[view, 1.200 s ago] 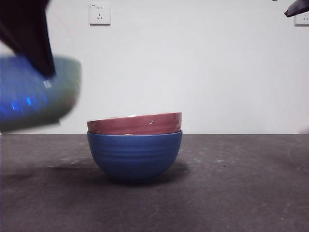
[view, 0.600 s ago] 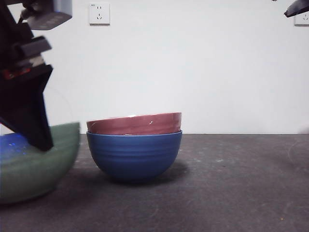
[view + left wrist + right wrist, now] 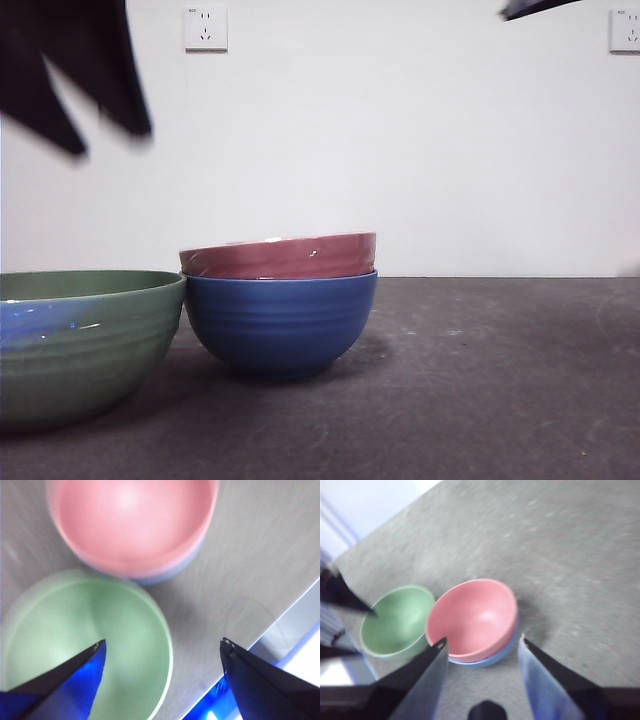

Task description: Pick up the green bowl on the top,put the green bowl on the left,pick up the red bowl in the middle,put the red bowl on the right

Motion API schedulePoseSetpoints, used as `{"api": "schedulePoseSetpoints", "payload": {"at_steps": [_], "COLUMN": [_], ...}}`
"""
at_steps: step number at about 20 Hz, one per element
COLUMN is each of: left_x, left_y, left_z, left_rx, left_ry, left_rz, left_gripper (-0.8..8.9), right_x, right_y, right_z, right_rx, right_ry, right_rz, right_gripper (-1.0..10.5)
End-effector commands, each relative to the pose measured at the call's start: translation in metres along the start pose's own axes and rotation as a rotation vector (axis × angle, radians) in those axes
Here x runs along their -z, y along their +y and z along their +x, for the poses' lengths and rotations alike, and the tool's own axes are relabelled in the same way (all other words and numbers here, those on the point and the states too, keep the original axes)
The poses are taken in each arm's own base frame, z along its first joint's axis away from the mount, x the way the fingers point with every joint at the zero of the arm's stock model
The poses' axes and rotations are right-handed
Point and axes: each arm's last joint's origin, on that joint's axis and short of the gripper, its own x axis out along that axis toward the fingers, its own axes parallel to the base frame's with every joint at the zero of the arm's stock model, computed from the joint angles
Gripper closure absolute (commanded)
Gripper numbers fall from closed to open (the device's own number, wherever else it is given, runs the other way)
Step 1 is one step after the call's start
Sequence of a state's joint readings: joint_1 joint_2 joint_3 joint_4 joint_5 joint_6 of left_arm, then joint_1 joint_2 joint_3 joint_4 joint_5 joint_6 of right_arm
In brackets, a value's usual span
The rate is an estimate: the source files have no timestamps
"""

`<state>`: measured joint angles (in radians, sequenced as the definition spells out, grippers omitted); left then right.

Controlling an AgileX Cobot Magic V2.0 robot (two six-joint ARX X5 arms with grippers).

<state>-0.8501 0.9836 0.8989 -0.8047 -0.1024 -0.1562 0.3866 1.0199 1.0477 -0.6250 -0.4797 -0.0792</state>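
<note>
The green bowl [image 3: 80,340] stands upright on the table at the left, beside the stack and close to it. It also shows in the left wrist view [image 3: 90,640] and the right wrist view [image 3: 397,620]. My left gripper [image 3: 110,140] is open and empty, well above the green bowl [image 3: 163,642]. The red bowl [image 3: 280,257] sits nested in the blue bowl [image 3: 280,325] at the middle; it also shows in the wrist views [image 3: 132,520] [image 3: 475,617]. My right gripper [image 3: 482,639] is open and empty, high above the stack, a dark tip at the top right [image 3: 535,8].
The dark table [image 3: 480,380] stretches to the right of the stack. Two wall sockets [image 3: 206,28] [image 3: 625,30] hang on the white back wall. In the left wrist view the table's edge [image 3: 280,625] runs close to the green bowl.
The green bowl came down onto the table at the left and was let go. The left gripper opened and rose. The right gripper's tip moved leftward along the top edge.
</note>
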Motion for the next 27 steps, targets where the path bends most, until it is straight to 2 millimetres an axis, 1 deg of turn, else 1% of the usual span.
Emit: {"api": "schedulePoseSetpoints", "payload": {"at_steps": [1, 2, 4, 6, 8, 11, 13, 15, 18, 20, 22, 25, 26, 27], "left_x": [-0.007, -0.009, -0.007, -0.001, 0.011, 0.028, 0.035, 0.036, 0.037, 0.037, 0.038, 0.038, 0.039, 0.039], "left_y": [0.007, 0.011, 0.020, 0.031, 0.040, 0.045, 0.045, 0.044, 0.044, 0.044, 0.044, 0.044, 0.044, 0.044], "left_z": [-0.032, -0.044, -0.071, -0.092, -0.109, -0.125, -0.128, -0.128, -0.128, -0.128, -0.128, -0.128, -0.128, -0.128], "left_rx": [-0.047, -0.086, -0.170, -0.263, -0.329, -0.369, -0.342, -0.334, -0.330, -0.331, -0.332, -0.333, -0.333, -0.334], "left_ry": [-0.060, -0.079, -0.110, -0.139, -0.167, -0.170, -0.149, -0.134, -0.132, -0.126, -0.118, -0.115, -0.110, -0.105], "left_rz": [-0.038, -0.047, -0.066, -0.108, -0.146, -0.199, -0.207, -0.208, -0.214, -0.215, -0.214, -0.213, -0.213, -0.212], "left_gripper": [4.31, 4.31, 4.31, 4.31, 4.32, 4.36, 4.36, 4.36, 4.36, 4.36, 4.36, 4.36, 4.36, 4.36], "right_x": [-0.010, -0.014, -0.018, -0.019, -0.016, -0.004, 0.006, 0.014, 0.021, 0.026, 0.028, 0.028, 0.028, 0.028], "right_y": [0.012, 0.018, 0.032, 0.043, 0.052, 0.064, 0.071, 0.075, 0.075, 0.073, 0.072, 0.072, 0.072, 0.072], "right_z": [0.023, 0.033, 0.060, 0.088, 0.114, 0.148, 0.167, 0.182, 0.197, 0.204, 0.207, 0.207, 0.207, 0.207], "right_rx": [-0.050, -0.067, -0.092, -0.094, -0.105, -0.101, -0.133, -0.151, -0.156, -0.158, -0.161, -0.164, -0.162, -0.145], "right_ry": [0.075, 0.114, 0.223, 0.331, 0.415, 0.498, 0.542, 0.566, 0.579, 0.602, 0.612, 0.607, 0.608, 0.610], "right_rz": [-0.073, -0.106, -0.176, -0.243, -0.296, -0.382, -0.424, -0.448, -0.450, -0.446, -0.458, -0.469, -0.470, -0.475], "right_gripper": [6.8, 6.9, 6.9, 6.9, 6.9, 6.9, 7.0, 7.0, 7.1, 7.6, 7.7, 9.2, 9.5, 9.6]}}
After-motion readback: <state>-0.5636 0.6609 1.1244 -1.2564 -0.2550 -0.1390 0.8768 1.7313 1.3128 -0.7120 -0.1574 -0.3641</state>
